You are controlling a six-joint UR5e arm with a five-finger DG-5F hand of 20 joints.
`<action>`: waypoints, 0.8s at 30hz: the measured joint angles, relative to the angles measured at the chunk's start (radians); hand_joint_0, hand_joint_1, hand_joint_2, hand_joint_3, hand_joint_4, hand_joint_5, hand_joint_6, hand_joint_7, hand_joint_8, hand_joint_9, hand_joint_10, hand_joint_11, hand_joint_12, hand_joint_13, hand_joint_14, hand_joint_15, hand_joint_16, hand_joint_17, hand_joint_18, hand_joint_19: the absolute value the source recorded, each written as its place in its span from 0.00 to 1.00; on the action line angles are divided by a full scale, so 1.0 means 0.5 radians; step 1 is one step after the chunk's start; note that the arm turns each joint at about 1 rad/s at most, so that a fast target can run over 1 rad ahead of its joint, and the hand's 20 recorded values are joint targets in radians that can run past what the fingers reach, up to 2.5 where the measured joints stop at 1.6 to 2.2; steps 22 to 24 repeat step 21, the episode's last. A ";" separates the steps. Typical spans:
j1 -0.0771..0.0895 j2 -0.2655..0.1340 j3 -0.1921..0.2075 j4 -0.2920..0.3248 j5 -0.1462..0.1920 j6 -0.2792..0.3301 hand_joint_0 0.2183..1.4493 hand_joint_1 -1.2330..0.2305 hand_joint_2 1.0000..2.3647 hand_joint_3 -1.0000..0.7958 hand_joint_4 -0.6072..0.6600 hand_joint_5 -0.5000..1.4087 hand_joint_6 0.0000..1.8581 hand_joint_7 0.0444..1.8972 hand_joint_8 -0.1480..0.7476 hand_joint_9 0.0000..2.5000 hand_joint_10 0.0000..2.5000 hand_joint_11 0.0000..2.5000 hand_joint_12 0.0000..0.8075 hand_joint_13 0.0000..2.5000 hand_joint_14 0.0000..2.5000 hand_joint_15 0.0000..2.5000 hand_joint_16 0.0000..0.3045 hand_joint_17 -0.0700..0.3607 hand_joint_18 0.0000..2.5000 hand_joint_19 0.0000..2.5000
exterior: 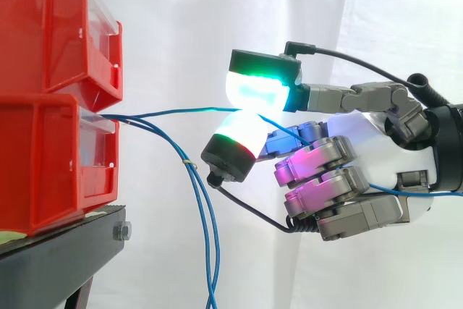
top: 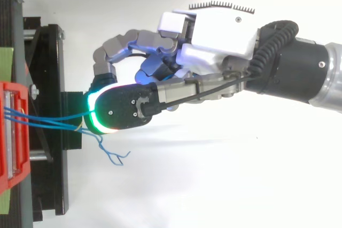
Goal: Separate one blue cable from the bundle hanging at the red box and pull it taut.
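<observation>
Two stacked red plastic bins (exterior: 43, 106) stand on a black metal counter (exterior: 58, 251) before a white curtain (exterior: 217, 5); their insides are hidden from both cameras, and the side view cuts off their left parts. The lower bin has a clear front panel (exterior: 98, 132) and a pale green strip (top: 5, 62) lies on the counter; any print on either is too small to make out.

The robot's hand (exterior: 362, 132) is clamped on one thin blue cable (exterior: 173, 113); two glowing fingertips (exterior: 257, 92), one above and one below, pinch it, while the other fingers curl toward the palm in a magenta glow. The cable runs nearly level from the lower bin's front to the pinch, then crosses the palm and leaves at the side view's right edge.

The remaining blue cables (exterior: 210, 251) droop from the same bin and hang beside the counter, cut off at the bottom edge. From above, the upper pad covers the pinch itself; loose blue ends (top: 115, 156) curl just beside it.
</observation>
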State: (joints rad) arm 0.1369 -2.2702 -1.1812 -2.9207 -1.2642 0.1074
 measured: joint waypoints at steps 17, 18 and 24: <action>0.001 0.000 0.000 0.000 0.000 0.000 0.35 0.36 0.02 0.51 0.52 0.16 0.46 0.65 0.48 0.39 0.84 0.71 0.46 0.38 1.00 0.82 0.11 0.34 0.66 1.00; 0.001 0.000 0.000 0.000 0.000 0.000 0.35 0.36 0.02 0.51 0.52 0.16 0.46 0.65 0.48 0.39 0.84 0.71 0.47 0.38 1.00 0.82 0.11 0.34 0.66 1.00; 0.001 0.000 0.000 0.000 0.000 0.000 0.35 0.36 0.02 0.51 0.52 0.16 0.46 0.65 0.48 0.39 0.84 0.71 0.46 0.38 1.00 0.81 0.11 0.35 0.66 1.00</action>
